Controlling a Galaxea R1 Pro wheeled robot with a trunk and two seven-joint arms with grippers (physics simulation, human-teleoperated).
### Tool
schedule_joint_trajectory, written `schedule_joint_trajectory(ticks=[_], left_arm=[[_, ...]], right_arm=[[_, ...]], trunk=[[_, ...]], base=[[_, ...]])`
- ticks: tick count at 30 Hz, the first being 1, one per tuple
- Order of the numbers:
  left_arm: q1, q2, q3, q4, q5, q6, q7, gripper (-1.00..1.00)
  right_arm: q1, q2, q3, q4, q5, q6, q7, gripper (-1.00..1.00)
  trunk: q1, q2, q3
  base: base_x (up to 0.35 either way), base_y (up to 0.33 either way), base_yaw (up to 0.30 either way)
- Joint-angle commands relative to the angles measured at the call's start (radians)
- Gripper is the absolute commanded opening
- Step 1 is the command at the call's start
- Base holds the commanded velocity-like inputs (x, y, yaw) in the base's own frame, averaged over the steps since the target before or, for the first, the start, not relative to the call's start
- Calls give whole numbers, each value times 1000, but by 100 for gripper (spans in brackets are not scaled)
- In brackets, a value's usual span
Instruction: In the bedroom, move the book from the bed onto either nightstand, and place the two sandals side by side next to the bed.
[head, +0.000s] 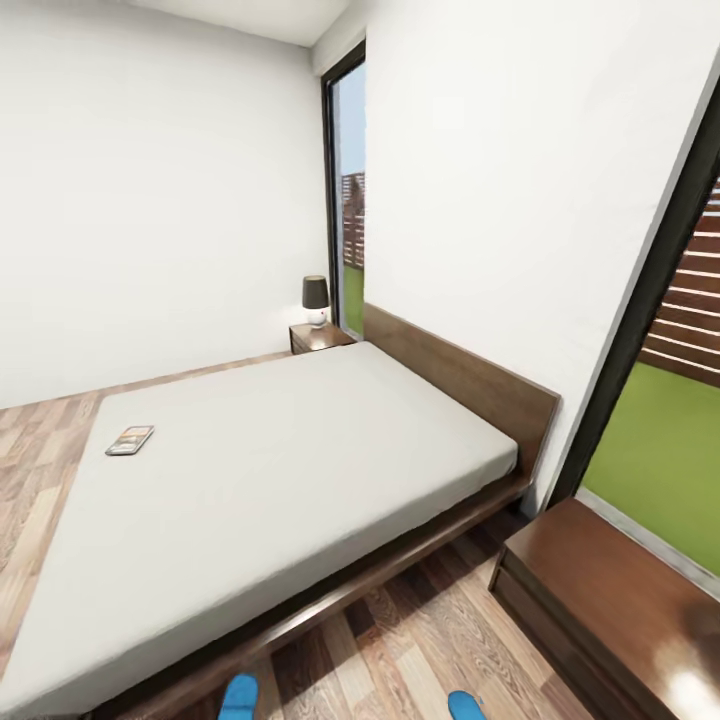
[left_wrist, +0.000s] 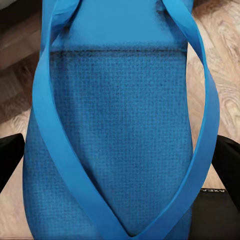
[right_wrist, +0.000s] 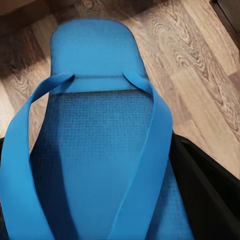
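The book (head: 130, 440) lies flat on the off-white mattress of the bed (head: 300, 470), near its far left corner. One nightstand (head: 610, 590) stands at the right by the headboard, the other (head: 320, 338) beyond the bed under a lamp. The tips of two blue sandals (head: 239, 696) (head: 465, 706) show at the bottom edge, over the wood floor in front of the bed. My left gripper (left_wrist: 120, 170) is shut on one sandal (left_wrist: 115, 115), black fingers (left_wrist: 227, 167) at its sides. My right gripper (right_wrist: 100, 195) is shut on the other sandal (right_wrist: 95, 125).
A small dark-shaded lamp (head: 315, 298) stands on the far nightstand. Tall dark-framed windows (head: 350, 200) (head: 680, 400) flank the headboard wall. Wood-plank floor (head: 400, 640) runs between the bed frame and the near nightstand, and along the bed's left side.
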Motion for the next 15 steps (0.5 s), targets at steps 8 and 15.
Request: schedule_joint_trajectory(ticks=[8, 15], left_arm=[[3, 0, 0, 42, 13, -8, 7, -100], [3, 0, 2, 52, 15, -14, 7, -100]], right_arm=[[-1, 12, -6, 33, 7, -1, 1, -100], [-1, 15, -8, 81, 8, -2, 0, -100]], trunk=[[1, -2, -2], [1, -2, -2]], base=[[0, 0, 16], [0, 0, 2]])
